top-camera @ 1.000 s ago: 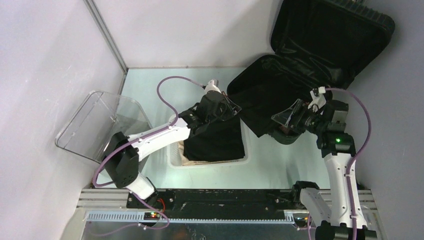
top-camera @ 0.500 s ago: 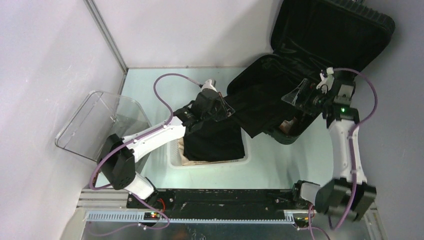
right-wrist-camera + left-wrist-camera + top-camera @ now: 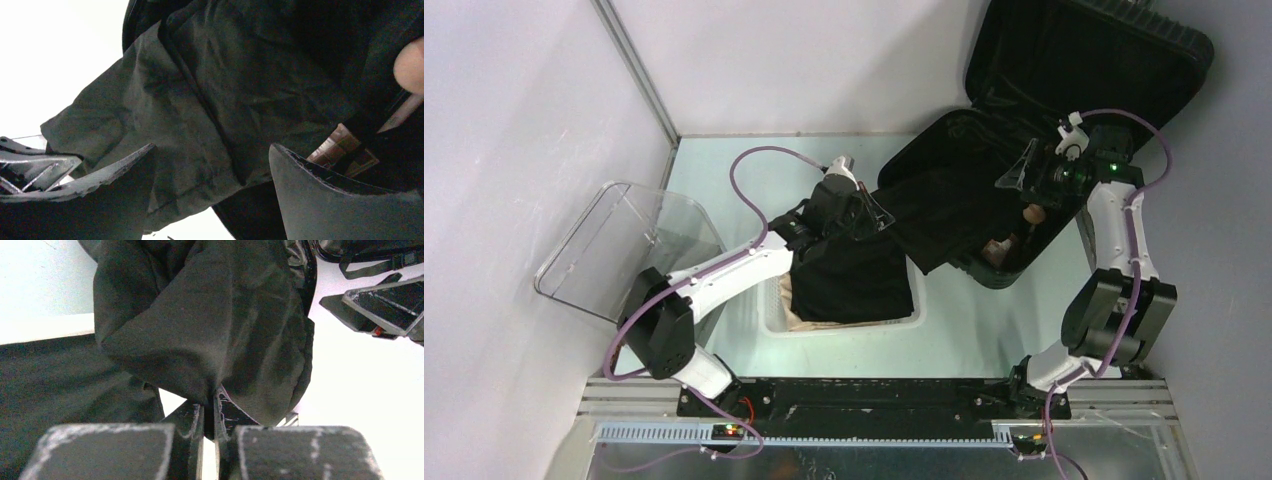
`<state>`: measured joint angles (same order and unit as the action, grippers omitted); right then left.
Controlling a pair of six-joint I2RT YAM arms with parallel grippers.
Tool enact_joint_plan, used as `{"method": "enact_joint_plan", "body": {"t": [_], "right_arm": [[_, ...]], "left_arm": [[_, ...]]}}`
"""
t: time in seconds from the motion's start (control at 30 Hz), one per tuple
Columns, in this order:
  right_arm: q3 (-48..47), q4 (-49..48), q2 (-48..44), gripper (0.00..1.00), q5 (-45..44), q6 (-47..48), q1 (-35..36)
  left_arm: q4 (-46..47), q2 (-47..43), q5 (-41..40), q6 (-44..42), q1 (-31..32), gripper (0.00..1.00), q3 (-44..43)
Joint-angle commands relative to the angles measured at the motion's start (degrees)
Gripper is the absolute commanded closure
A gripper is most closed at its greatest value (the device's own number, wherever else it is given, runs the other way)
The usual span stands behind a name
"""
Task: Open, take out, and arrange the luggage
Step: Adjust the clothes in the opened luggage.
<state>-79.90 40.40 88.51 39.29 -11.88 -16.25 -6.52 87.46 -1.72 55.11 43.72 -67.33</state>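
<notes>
Here the luggage (image 3: 1084, 70) is seen lying open at the far right of the table (image 3: 984, 320), its lid raised against the back corner and its black-lined base resting flat. A black garment (image 3: 854, 275) is draped out of the base, over the near-left rim, and across towards a white basket (image 3: 916, 300) that is set just beside the luggage. A clear bin (image 3: 624, 240) is tilted at the table's left edge, well apart from both.

The left gripper (image 3: 211, 412) is held above the basket, at the left end of the garment. Its fingers are pressed almost together, and a fold of the garment is pinched between them, as shown in the left wrist view.

The right gripper (image 3: 210, 150) is held over the luggage's base, near its right side. Its fingers are spread wide, and nothing is held between them; the garment is seen beyond the gap, not touched by either finger. A small brown item (image 3: 345, 145) is tucked in the base beside the cloth; what it is cannot be told. A second brownish thing (image 3: 1031, 213) is seen next to it in the top view, partly hidden.
</notes>
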Motion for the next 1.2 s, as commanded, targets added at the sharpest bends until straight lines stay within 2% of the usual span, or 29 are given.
{"method": "enact_joint_plan", "body": {"t": [0.0,0.17,0.4,0.47,0.5,0.53,0.57,0.63,0.83,1.0,1.17], "right_arm": [[-6.9,4.1,5.2,0.18,2.2,3.7,0.4],[-9.8,6.1,10.1,0.23,4.5,6.9,2.8],[-12.5,8.2,14.3,0.25,2.6,8.6,4.9],[-12.4,7.9,14.6,0.33,3.5,8.5,5.1],[-12.3,7.0,14.5,0.48,4.3,8.3,5.1],[-12.3,6.0,14.4,0.59,4.6,7.7,4.9],[-12.4,5.3,14.3,0.8,5.3,7.3,4.8],[-13.0,3.8,14.2,0.99,6.4,6.0,4.1],[-13.2,0.0,12.0,1.0,5.7,3.5,1.3],[-10.6,-4.7,9.0,1.0,3.4,1.5,-2.0],[-9.0,-8.3,11.2,1.0,1.9,0.0,-3.7]], "left_arm": [[1.6,0.0,0.6,-0.8,-0.3,0.89,-0.3],[1.0,0.5,0.6,-0.8,-0.3,0.88,-0.7],[0.2,1.0,0.5,-0.8,-0.2,0.86,-0.5],[0.1,0.9,0.5,-1.0,-0.3,0.84,-0.5],[0.0,0.8,0.4,-1.2,-0.2,0.84,-0.4],[-0.2,0.8,0.3,-1.2,-0.2,0.82,-0.4],[-0.4,0.8,0.2,-1.4,-0.2,0.79,-0.4],[-0.8,0.9,0.0,-1.6,-0.2,0.72,-0.6],[-1.7,1.3,-0.2,-1.9,-0.3,0.59,-1.3],[-5.2,2.2,-1.4,-3.8,-0.2,0.41,-4.5],[-6.7,3.3,-1.8,-4.8,-0.3,0.37,-6.1]]}}
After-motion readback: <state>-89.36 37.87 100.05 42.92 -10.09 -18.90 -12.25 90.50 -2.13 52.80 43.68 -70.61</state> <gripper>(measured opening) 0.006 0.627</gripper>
